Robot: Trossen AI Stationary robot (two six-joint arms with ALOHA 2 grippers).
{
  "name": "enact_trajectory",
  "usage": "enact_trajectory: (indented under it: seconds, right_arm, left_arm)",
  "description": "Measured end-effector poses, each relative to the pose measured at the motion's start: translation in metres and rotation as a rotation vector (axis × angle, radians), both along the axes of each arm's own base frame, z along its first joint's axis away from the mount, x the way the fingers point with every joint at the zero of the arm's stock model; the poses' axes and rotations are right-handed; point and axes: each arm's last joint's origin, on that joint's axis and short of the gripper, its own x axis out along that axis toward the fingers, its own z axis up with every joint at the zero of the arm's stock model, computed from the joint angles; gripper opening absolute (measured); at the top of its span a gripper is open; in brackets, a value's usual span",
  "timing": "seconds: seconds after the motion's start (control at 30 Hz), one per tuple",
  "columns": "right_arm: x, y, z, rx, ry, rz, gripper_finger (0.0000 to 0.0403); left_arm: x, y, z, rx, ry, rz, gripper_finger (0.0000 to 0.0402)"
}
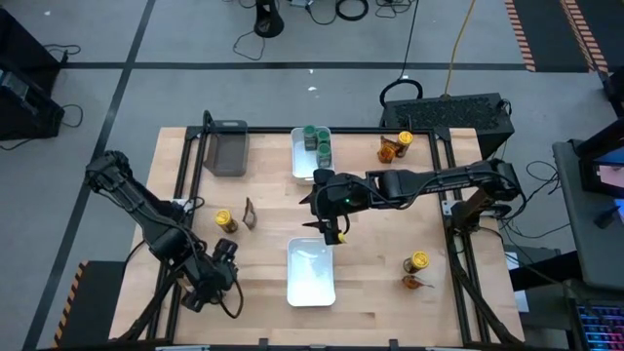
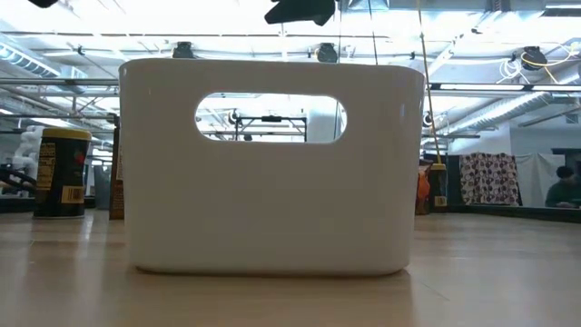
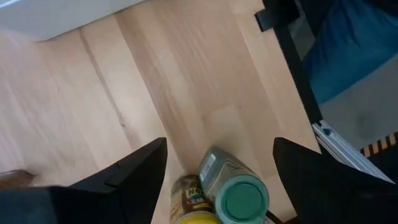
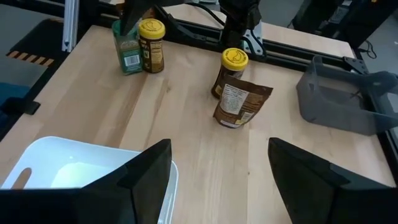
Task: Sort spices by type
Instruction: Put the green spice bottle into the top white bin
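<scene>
Three kinds of spices are spread over the desk (image 1: 263, 195), and only the far white bin (image 1: 304, 164) has anything in it: green-lidded jars (image 1: 317, 141).

The jars are the biggest items: rigid, probably slick-sided, light enough. I'd pinch them across the body below the lid, since they could roll if tipped. One yellow-lidded jar (image 4: 234, 67) stands with a brown packet (image 4: 241, 104) just beside it; two more jars sit at the near-left corner under the left gripper (image 3: 214, 180), fingers spread wide around a green-lidded jar (image 3: 239, 193) without touching it.

The packets are the smallest, soft and crinkly, so grab across the flat faces near the top.

The right gripper (image 4: 214, 180) hangs empty, fingers apart, over the desk between the two white bins.
</scene>
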Motion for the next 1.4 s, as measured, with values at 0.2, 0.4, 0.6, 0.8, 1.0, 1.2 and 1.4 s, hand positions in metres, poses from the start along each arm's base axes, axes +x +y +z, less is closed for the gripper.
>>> enact_trajectory:
  seconds: [0.2, 0.4, 0.6, 0.8, 1.0, 1.2, 1.4]
  right_arm:
    - [0.0, -0.003, -0.001, -0.018, 0.007, 0.003, 0.0249]
    - [0.0, -0.003, -0.001, -0.039, 0.007, 0.019, 0.0249]
    - [0.0, -0.007, -0.001, -0.048, 0.007, 0.014, 0.0249]
    - [0.001, -0.013, -0.001, -0.056, 0.007, 0.002, 0.0249]
    - [0.001, -0.017, -0.001, -0.05, 0.007, -0.012, 0.0249]
    - [0.001, -0.017, -0.001, -0.051, 0.005, -0.011, 0.0249]
    - [0.001, -0.017, -0.001, -0.046, 0.004, -0.014, 0.0249]
  left_arm:
    - [0.001, -0.001, 0.001, 0.039, -0.069, -0.174, 0.0294]
    - [-0.003, -0.009, -0.01, 0.08, 0.006, -0.244, 0.0294]
    - [-0.003, -0.024, -0.027, 0.079, 0.098, -0.317, 0.0294]
    - [-0.011, -0.032, -0.035, 0.131, 0.145, -0.398, 0.0294]
    - [-0.016, -0.038, -0.043, 0.193, 0.175, -0.479, 0.0294]
    - [-0.016, -0.038, -0.045, 0.22, 0.176, -0.48, 0.0294]
    - [-0.018, -0.036, -0.047, 0.24, 0.203, -0.479, 0.0294]
